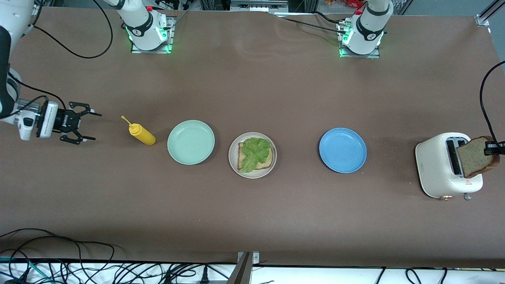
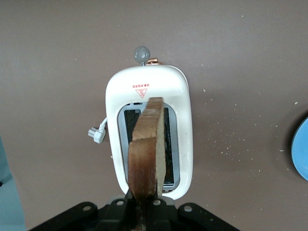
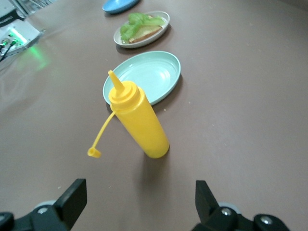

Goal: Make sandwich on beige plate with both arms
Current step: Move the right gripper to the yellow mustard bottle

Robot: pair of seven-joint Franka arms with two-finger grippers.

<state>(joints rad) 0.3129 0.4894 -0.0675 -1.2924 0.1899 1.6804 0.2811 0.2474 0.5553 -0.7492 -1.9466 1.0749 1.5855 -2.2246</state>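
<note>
The beige plate (image 1: 252,155) sits mid-table with one bread slice (image 1: 268,160) on it and a green lettuce leaf (image 1: 255,153) on top; it also shows in the right wrist view (image 3: 159,34). My left gripper (image 1: 490,148) is shut on a second bread slice (image 1: 475,157), held upright over the slots of the white toaster (image 1: 436,165). In the left wrist view the slice (image 2: 147,154) stands edge-on above the toaster (image 2: 180,96). My right gripper (image 1: 90,126) is open and empty at the right arm's end of the table, facing the yellow bottle (image 1: 142,134).
A yellow squeeze bottle (image 3: 139,120) with its cap hanging stands between my right gripper and a mint green plate (image 1: 191,142). A blue plate (image 1: 342,150) lies between the beige plate and the toaster. Crumbs lie around the toaster.
</note>
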